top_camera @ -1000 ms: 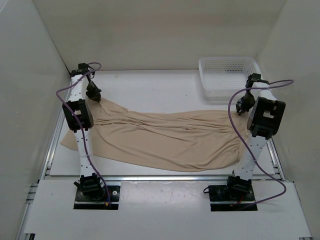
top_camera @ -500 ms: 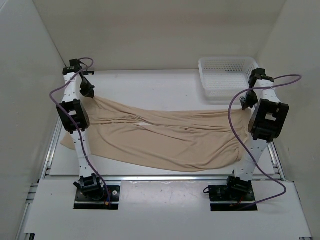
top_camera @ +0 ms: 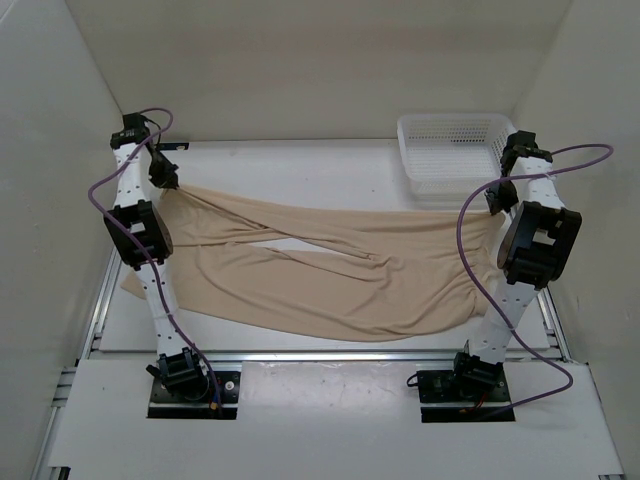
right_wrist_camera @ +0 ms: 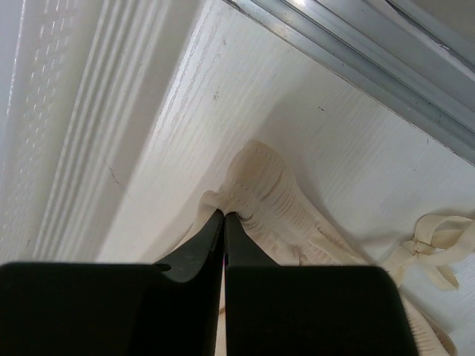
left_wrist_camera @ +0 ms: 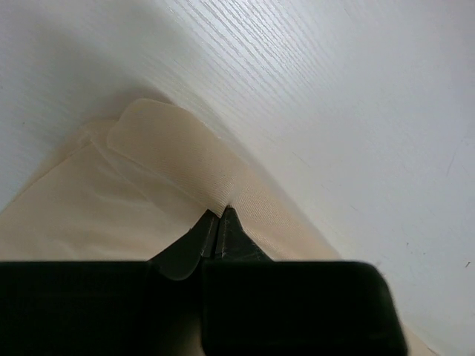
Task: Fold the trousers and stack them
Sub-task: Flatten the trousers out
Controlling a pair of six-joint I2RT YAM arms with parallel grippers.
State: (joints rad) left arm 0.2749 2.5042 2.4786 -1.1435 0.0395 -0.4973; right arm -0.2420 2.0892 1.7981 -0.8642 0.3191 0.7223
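One pair of trousers (top_camera: 320, 270) lies stretched across the white counter (top_camera: 300, 170) in the top view. Its far edge is lifted at both ends by two arms, the left arm (top_camera: 135, 225) and the right arm (top_camera: 535, 240). One white mesh basket (top_camera: 420, 160) sits far right. Left wrist view: the left jaws pinch a fold of tan cloth. Right wrist view: the right jaws clamp a bunched edge, one tie cord (right_wrist_camera: 410, 252) nearby.

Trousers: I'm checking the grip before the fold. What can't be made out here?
- Top view: ends of the trousers, behind the left arm and right arm.
- Left wrist view: how deep the left gripper bites; its body blocks the cloth.
- Right wrist view: same for the right gripper.
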